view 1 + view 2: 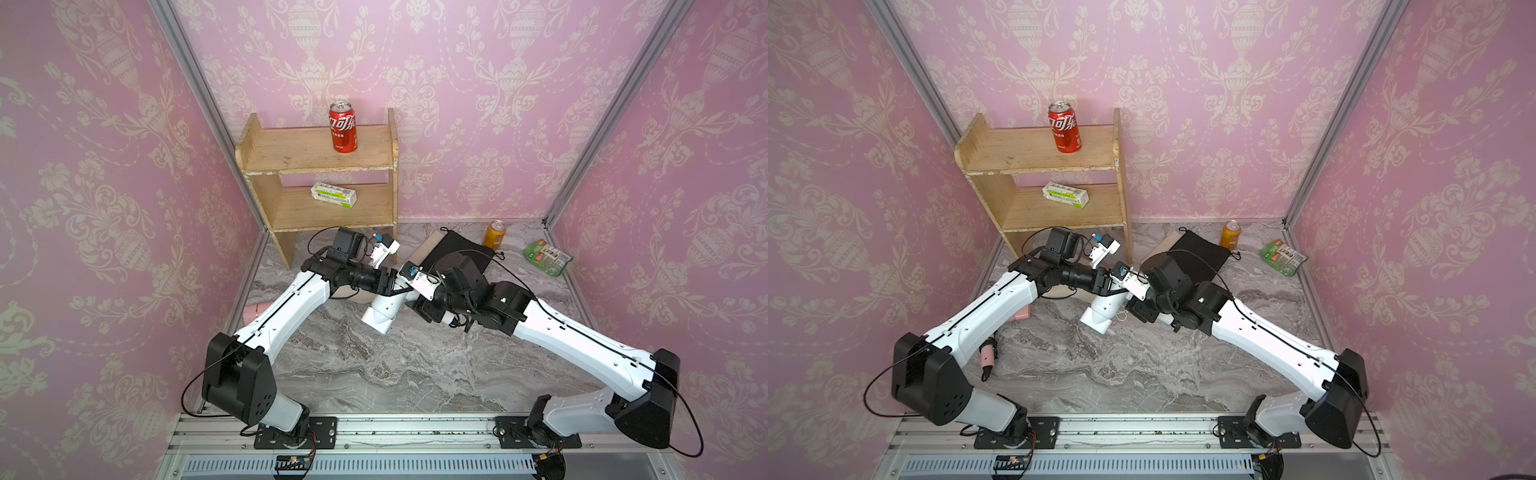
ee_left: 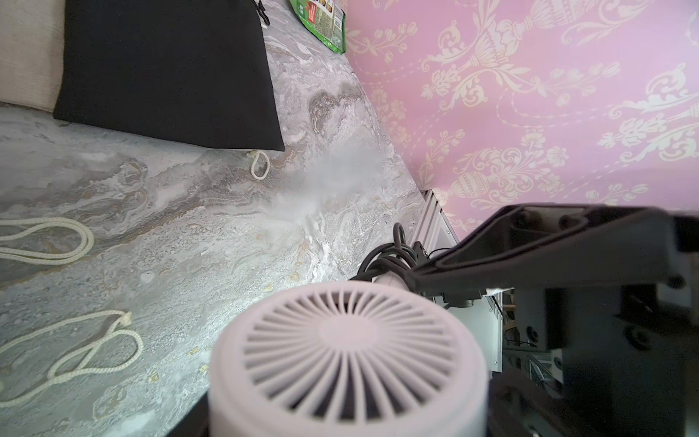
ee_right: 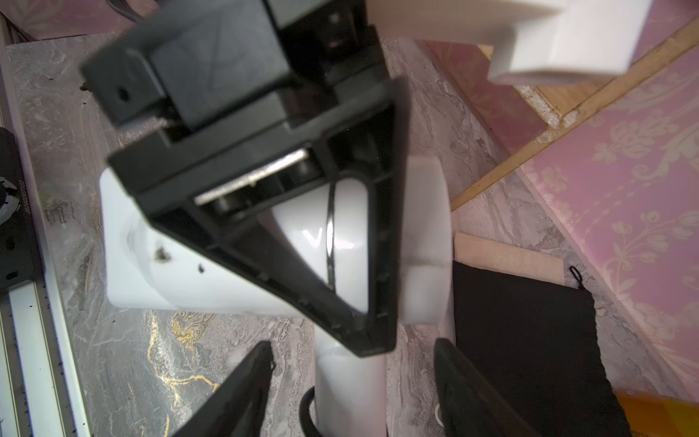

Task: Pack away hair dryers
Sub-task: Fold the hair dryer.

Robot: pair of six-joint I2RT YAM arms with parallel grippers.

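1. In front of the wooden shelf (image 1: 320, 174), out on the marble table (image 1: 374, 374), a white hair dryer (image 1: 379, 313) hangs tilted between the two arms, its barrel mouth pointing away from the shelf.
2. The left gripper (image 1: 394, 289) has its jaws closed on this dryer's barrel. In the right wrist view one black finger (image 3: 302, 246) lies flat across the white body.
3. The right gripper (image 3: 351, 342) has its jaws wide, one on each side of the dryer's handle (image 3: 350, 393) and neither touching it.
4. In the left wrist view the dryer's rear grille (image 2: 348, 359) fills the near field, with a black cord (image 2: 389, 253) bundled behind it.
5. A pale pink hair dryer (image 1: 1021, 312) lies on the table to the left of the shelf's front, mostly hidden under the left arm.
6. A black pouch (image 1: 457, 253) lies flat to the right of the shelf's foot, overlapping a beige pouch (image 1: 428, 249).
7. Farther right of the shelf are an orange can (image 1: 494, 235) and a green packet (image 1: 546, 257).
8. On the shelf's top board stands a red can (image 1: 343, 129). A white and green box (image 1: 333, 195) lies on the lower board.
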